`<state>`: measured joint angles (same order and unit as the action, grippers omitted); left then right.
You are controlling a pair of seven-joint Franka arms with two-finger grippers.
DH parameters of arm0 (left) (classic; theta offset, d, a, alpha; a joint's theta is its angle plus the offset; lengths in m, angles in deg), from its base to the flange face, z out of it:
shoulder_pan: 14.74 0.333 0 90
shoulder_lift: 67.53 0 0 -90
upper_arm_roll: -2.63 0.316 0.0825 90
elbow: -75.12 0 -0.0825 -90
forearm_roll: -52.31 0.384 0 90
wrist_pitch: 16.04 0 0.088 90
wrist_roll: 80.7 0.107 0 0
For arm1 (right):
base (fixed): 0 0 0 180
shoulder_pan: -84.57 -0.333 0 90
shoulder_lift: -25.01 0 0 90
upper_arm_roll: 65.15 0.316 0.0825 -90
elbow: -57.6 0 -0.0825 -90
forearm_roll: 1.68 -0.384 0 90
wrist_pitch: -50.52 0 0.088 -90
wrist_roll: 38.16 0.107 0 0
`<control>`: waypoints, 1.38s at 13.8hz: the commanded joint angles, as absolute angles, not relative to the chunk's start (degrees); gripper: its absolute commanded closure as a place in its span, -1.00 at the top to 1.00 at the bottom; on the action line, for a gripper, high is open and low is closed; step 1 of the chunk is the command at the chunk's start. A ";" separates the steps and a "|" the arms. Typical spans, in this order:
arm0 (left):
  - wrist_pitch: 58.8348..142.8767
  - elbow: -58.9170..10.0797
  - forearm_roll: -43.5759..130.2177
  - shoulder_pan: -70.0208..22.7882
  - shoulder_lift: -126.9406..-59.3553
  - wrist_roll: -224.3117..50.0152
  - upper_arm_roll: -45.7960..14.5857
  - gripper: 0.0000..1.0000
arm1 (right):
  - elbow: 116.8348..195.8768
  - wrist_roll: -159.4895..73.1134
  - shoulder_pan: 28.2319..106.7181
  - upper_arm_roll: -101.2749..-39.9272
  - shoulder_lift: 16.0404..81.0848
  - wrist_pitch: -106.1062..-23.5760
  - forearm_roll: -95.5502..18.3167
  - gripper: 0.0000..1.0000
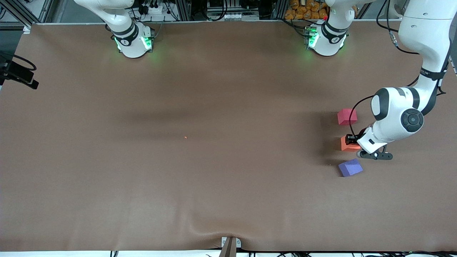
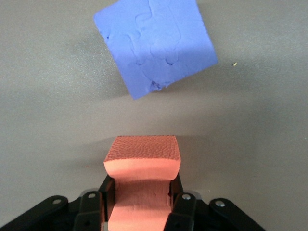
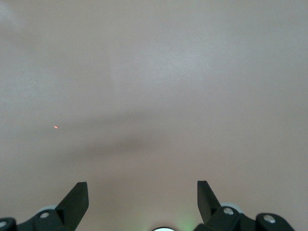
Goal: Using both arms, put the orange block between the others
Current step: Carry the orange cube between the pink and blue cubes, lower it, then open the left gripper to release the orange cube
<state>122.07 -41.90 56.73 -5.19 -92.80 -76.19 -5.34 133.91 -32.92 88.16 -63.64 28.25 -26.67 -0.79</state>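
Note:
My left gripper (image 1: 351, 141) (image 2: 142, 188) is shut on the orange block (image 1: 345, 144) (image 2: 142, 156), its fingers (image 2: 179, 202) squeezing the block's sides. The block is low over the cloth at the left arm's end of the table, in the gap between the others. The pinkish-red cube (image 1: 346, 116) lies farther from the front camera. The purple-blue cube (image 1: 350, 167) (image 2: 155, 43) lies nearer and sits turned at an angle. My right gripper (image 3: 143, 190) is open and empty over bare cloth; the front view shows that arm's base (image 1: 132, 42) and gripper.
A brown cloth (image 1: 214, 178) covers the whole table. A tiny red speck (image 1: 185, 137) (image 3: 56, 127) lies near its middle. The black right gripper juts in at the right arm's end. The left arm's wrist (image 1: 400, 110) hangs by the cubes.

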 commanded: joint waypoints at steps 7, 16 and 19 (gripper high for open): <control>118.10 -41.34 56.00 -4.55 -85.30 -76.04 -6.07 1.00 | 132.39 -31.92 88.09 -63.31 28.79 -25.60 -0.54 1.00; 97.02 -28.70 55.39 -4.99 -73.34 -80.67 -8.70 1.00 | 132.39 -31.92 87.74 -63.39 28.79 -25.60 -0.54 1.00; 88.67 -21.77 55.48 -5.07 -71.48 -82.63 -9.41 1.00 | 132.39 -31.92 87.74 -63.39 28.79 -25.60 -0.54 1.00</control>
<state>94.17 -26.29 56.43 -5.35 -72.27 -81.91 -8.97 133.86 -32.92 87.98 -63.51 28.28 -26.61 -0.79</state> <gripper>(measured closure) 0.000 0.000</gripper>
